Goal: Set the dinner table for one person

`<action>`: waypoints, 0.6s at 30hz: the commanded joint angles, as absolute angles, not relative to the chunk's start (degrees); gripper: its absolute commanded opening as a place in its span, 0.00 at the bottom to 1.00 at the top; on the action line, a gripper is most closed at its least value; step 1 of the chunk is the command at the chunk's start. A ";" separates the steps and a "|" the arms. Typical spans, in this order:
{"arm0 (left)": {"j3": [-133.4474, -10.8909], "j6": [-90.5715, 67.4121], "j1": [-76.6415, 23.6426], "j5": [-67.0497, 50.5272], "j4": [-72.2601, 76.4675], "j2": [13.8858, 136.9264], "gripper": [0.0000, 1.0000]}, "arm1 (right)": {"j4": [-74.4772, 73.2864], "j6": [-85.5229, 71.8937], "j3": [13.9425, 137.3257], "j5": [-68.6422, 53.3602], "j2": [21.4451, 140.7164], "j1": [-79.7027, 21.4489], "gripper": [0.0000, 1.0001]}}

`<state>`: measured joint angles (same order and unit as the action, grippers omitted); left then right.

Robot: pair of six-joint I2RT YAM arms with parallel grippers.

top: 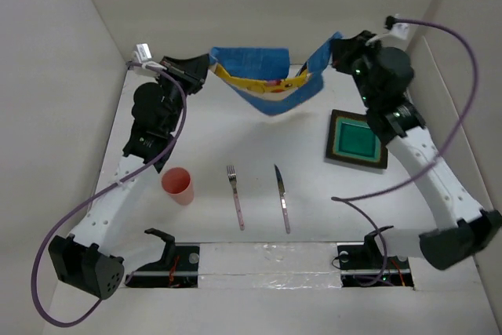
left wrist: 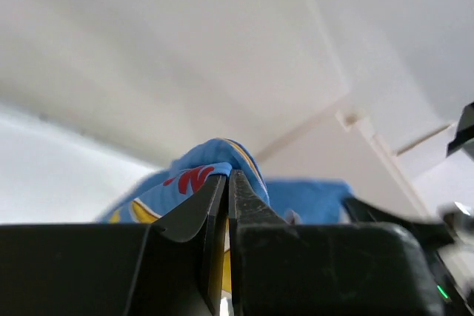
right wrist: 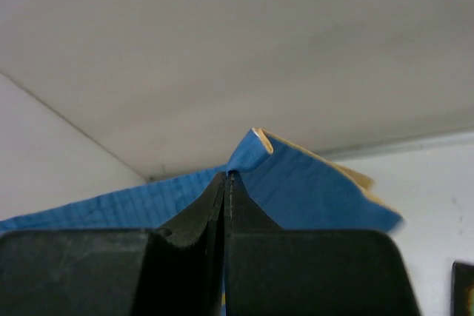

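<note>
blue placemat [top: 267,88] slung at the far end, one edge pinched in the left gripper [top: 205,67], the other in the right gripper [top: 337,45], middle sagging. on the dinner table [top: 235,135], left to right: pink cup [top: 177,186], fork [top: 235,196], knife [top: 281,198], all apart. green square dish [top: 358,140], dark rim, further right.

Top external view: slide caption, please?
Left end effector and right end effector hold a blue cartoon-printed placemat aloft; pink cup, pink-handled fork, knife, green square plate sit on the white table.

One each: dinner table [top: 235,139], placemat [top: 267,76], cup [top: 178,186], fork [top: 235,203], knife [top: 281,198], plate [top: 357,139]
</note>
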<state>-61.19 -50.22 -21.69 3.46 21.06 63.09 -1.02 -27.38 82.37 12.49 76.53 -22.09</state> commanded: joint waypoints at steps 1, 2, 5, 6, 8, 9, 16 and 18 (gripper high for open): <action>-66.26 -48.69 -20.30 6.85 21.54 61.62 0.00 | -4.21 -22.15 82.44 17.22 69.01 -21.80 0.00; -66.97 -48.26 -20.30 8.07 20.84 60.57 0.00 | -4.91 -21.10 82.62 17.75 67.25 -22.32 0.00; -67.67 -47.38 -20.30 10.80 20.05 59.68 0.00 | -8.08 -19.61 83.93 18.54 62.50 -22.32 0.00; -67.85 -47.11 -20.30 11.42 19.69 59.76 0.00 | -9.57 -19.43 84.37 18.28 61.97 -22.32 0.00; -67.68 -46.93 -20.30 11.60 19.42 60.90 0.00 | -10.72 -18.73 86.03 17.93 62.66 -22.32 0.00; -67.59 -47.02 -20.30 12.04 19.42 61.43 0.00 | -11.42 -18.63 86.39 17.67 63.36 -21.63 0.00; -71.62 -47.46 -19.08 12.84 18.73 73.18 0.00 | -14.94 -18.54 97.45 9.86 80.04 -14.68 0.00; -76.62 -48.16 -17.94 11.35 16.79 77.06 0.00 | -16.60 -18.72 104.28 7.83 87.60 -14.07 0.00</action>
